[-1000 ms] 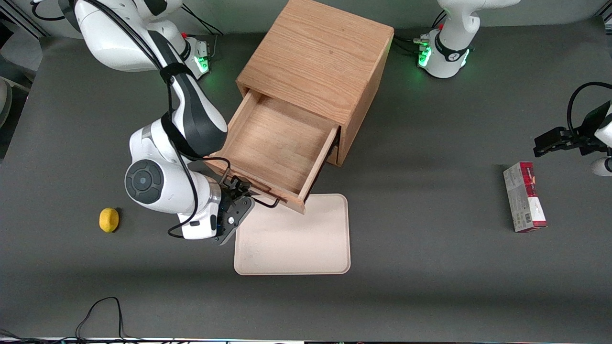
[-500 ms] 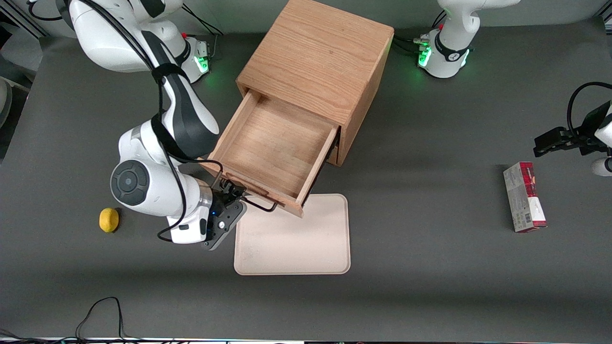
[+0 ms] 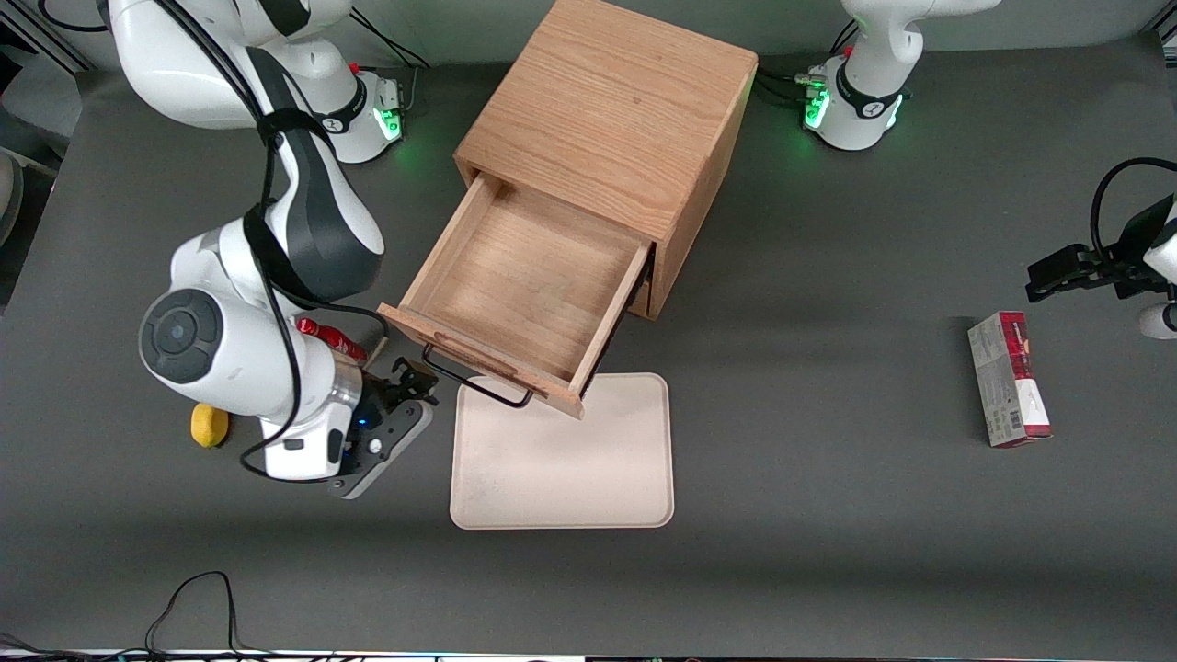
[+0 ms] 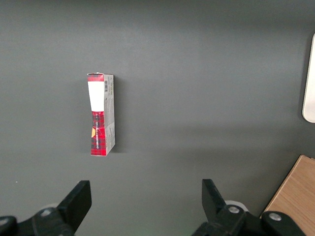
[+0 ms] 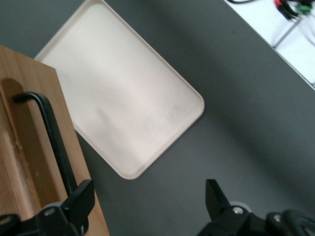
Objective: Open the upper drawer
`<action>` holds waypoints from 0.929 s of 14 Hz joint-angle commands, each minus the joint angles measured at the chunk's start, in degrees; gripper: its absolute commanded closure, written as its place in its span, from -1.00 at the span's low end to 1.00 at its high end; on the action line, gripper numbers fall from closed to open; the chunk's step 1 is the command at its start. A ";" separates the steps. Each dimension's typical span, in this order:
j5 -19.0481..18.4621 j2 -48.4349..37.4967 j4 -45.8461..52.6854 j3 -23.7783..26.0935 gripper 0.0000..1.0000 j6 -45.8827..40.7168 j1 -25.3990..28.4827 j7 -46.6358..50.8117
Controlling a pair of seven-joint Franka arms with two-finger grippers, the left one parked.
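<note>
**Upper drawer out, gripper off the handle**

We see the upper drawer (image 3: 524, 290) pulled well out of the cabinet (image 3: 611, 138), its inside bare wood. Its front panel overhangs the tray's (image 3: 565, 460) edge that lies nearest the cabinet. The black handle (image 3: 478, 382) sticks out from the front panel toward the front camera.

Our gripper (image 3: 405, 382) sits at roughly 9 o'clock from the handle in the front view, just beside it but apart, with nothing between its fingers. In the right wrist view the fingers (image 5: 81, 201) stand spread wide, empty, with the handle (image 5: 51, 140) and the oak front (image 5: 39, 147) near one finger and the tray (image 5: 128, 98) past them.

A lemon (image 3: 210, 425) lies on the table (image 3: 828, 533) toward the working arm's end, partly hidden by the wrist. A red thing (image 3: 331, 338) shows beside the arm; we cannot tell what it is.

A red-and-white box (image 3: 1009, 379) lies flat toward the parked arm's end, well apart from the cabinet, at about 3 o'clock from the tray. The left wrist view shows the same box (image 4: 101, 114) lying on the bare mat.
</note>
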 commanded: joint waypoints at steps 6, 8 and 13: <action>-1.98 -22.74 -25.60 -5.26 -1.00 -5.42 0.26 10.05; -1.97 -27.06 -31.15 -7.81 -1.00 -5.42 0.26 15.47; -1.89 -27.42 -28.27 -12.65 -1.00 -10.95 -0.18 20.52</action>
